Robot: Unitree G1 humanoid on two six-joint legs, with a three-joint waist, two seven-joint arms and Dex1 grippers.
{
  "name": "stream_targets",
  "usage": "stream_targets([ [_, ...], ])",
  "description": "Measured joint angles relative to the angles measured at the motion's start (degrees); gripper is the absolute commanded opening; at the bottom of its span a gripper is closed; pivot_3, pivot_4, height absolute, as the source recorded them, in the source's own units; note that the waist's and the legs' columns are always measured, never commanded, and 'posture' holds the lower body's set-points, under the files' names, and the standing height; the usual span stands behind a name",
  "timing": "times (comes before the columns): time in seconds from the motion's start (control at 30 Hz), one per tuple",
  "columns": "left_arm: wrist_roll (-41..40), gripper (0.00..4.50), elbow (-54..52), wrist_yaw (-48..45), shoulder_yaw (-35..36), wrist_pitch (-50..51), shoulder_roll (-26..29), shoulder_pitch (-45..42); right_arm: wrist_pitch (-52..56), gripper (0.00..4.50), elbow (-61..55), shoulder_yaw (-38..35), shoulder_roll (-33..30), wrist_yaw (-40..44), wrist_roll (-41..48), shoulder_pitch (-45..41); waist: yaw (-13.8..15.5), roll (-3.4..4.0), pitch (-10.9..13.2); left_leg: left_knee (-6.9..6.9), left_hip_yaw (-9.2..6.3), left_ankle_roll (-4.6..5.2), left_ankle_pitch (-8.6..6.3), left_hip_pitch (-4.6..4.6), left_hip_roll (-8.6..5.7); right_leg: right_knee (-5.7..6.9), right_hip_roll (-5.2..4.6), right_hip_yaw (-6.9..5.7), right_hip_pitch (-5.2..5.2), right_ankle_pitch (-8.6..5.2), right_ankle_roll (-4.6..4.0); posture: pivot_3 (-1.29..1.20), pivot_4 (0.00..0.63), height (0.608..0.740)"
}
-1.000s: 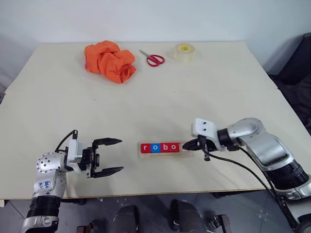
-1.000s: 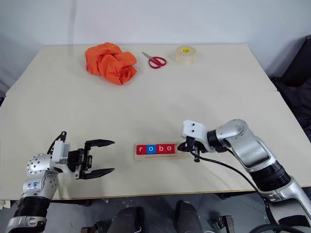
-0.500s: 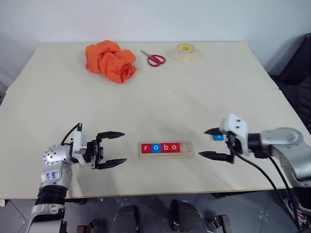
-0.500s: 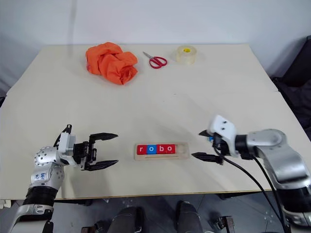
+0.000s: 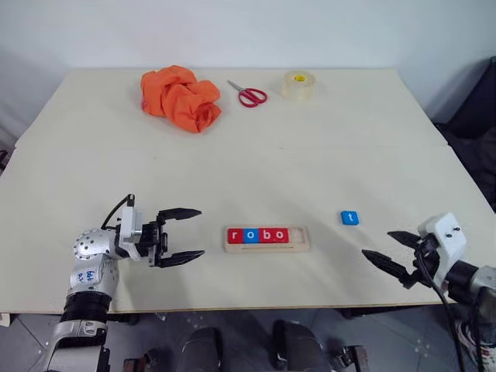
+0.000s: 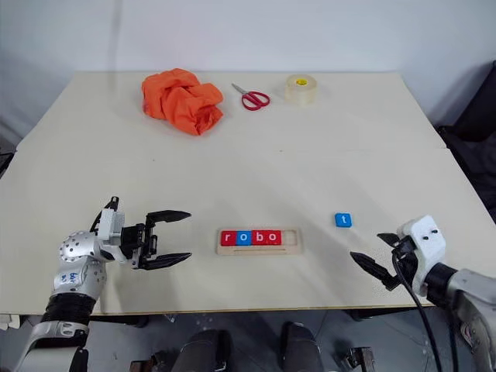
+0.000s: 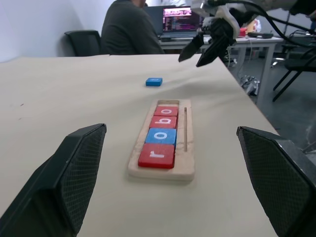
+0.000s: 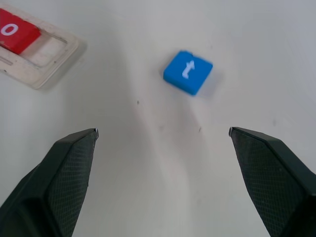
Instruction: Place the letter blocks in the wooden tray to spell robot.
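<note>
The wooden tray [image 5: 299,235] lies near the table's front edge and holds letter blocks reading r, o, b, o: red r [image 5: 235,235], blue o [image 5: 249,235], red b [image 5: 265,235], red o [image 5: 280,235]. Its right-hand slot is bare. A blue t block [image 5: 349,218] lies flat on the table to the right of the tray, and is seen close up as the t block [image 8: 188,71]. My left gripper [image 5: 200,232] stands open, left of the tray and pointing at it. My right gripper [image 5: 377,243] is open near the front right edge, short of the t block, with nothing in it.
At the back of the table lie an orange cloth [image 5: 180,97], red scissors [image 5: 248,94] and a clear tape roll [image 5: 297,84]. In the left wrist view a person [image 7: 131,32] sits at a desk beyond the table.
My right gripper has opened and drawn away to the right from the tray's right end, leaving the blue t block in plain view. The left gripper has edged slightly toward the tray.
</note>
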Motion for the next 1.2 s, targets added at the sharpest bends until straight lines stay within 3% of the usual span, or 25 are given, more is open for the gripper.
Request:
stream_targets([
  [0.13,-0.01,4.50,-0.25,0.01,-0.27,0.38,0.01,-0.06,-0.24,4.45,0.18,0.92,4.62,-5.34,0.40,-2.33,-0.01,0.00,0.00,-0.01,-0.01,-0.01,0.01,0.01,0.01,0.02,0.01,0.01,0.00,0.00,0.00,0.00,0.150,0.740],
  [0.27,-0.02,4.50,-2.02,0.03,-0.45,1.15,-0.01,0.29,-3.01,4.45,6.03,6.28,10.04,-11.20,-1.76,-7.88,-0.01,-0.01,-0.01,-0.01,0.00,0.00,0.01,0.01,0.01,0.03,0.02,0.01,-0.02,0.00,-0.01,0.00,0.150,0.740],
  [0.63,-0.03,4.50,-5.66,0.08,-0.20,2.82,0.10,2.82,-13.01,4.45,19.19,11.47,14.36,-17.85,-5.84,-16.29,-0.11,-0.04,-0.03,0.01,0.00,0.01,0.02,0.02,0.01,0.04,0.03,0.06,0.01,0.01,0.02,0.00,0.150,0.740],
  [0.73,-0.03,4.50,-5.77,0.13,-0.14,2.95,0.09,2.84,-13.82,3.79,19.96,12.10,15.96,-20.26,-6.66,-17.19,-0.20,-0.08,-0.06,0.01,0.00,0.00,0.03,0.03,0.01,0.05,0.03,0.05,0.01,0.01,0.02,0.00,0.150,0.740],
  [0.97,-0.03,4.50,-6.00,0.11,0.03,3.01,0.09,2.84,-12.62,1.47,14.71,13.72,19.00,-25.68,-7.09,-14.65,-0.37,-0.08,-0.06,-0.02,0.01,-0.01,0.02,0.02,0.08,0.04,0.10,0.06,-0.01,0.00,0.00,0.00,0.150,0.740],
  [1.2,-0.02,4.50,-5.90,0.06,0.04,3.06,0.10,2.72,-8.89,1.47,6.44,15.93,20.37,-29.77,-7.01,-11.50,-0.44,-0.06,-0.05,-0.04,-0.01,-0.01,0.02,-0.01,0.08,0.03,0.11,0.08,-0.06,0.00,-0.01,0.00,0.150,0.740],
])
